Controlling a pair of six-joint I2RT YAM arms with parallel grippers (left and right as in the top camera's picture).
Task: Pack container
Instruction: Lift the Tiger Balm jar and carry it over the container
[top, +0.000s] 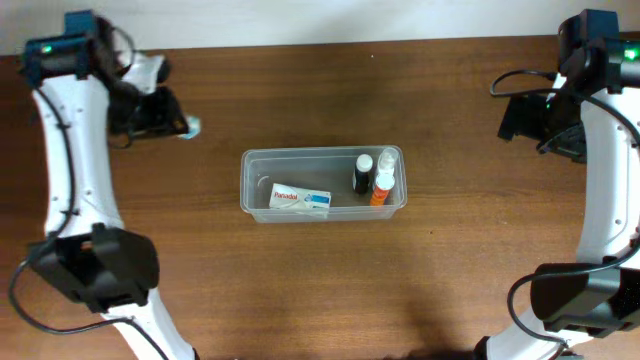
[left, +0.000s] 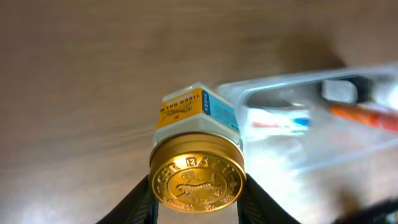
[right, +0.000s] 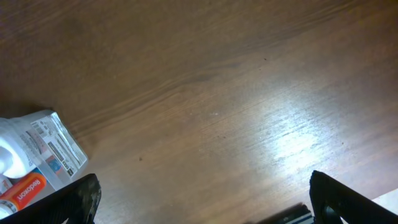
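Left hand (left: 198, 202), pinching a gold-lidded balm jar (left: 198, 177), is poised left of the clear container (top: 244, 185) lying lengthwise side-to-side at mid-worktop (top: 320, 290); the spread, empty right hand (right: 202, 193) sits farther off.

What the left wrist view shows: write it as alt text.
The left gripper grips a gold-lidded jar with a yellow and blue label. Behind it on the wooden table, blurred, lies the clear container holding a box and bottles.

Wood table (top: 320, 290). White box (top: 300, 199) lies flat, with black bottle (top: 362, 174), orange bottle (top: 381, 189) and white-capped bottle (top: 388, 158) clustered beside it. Also a gold-lidded jar (left: 198, 168), yellow-blue label.
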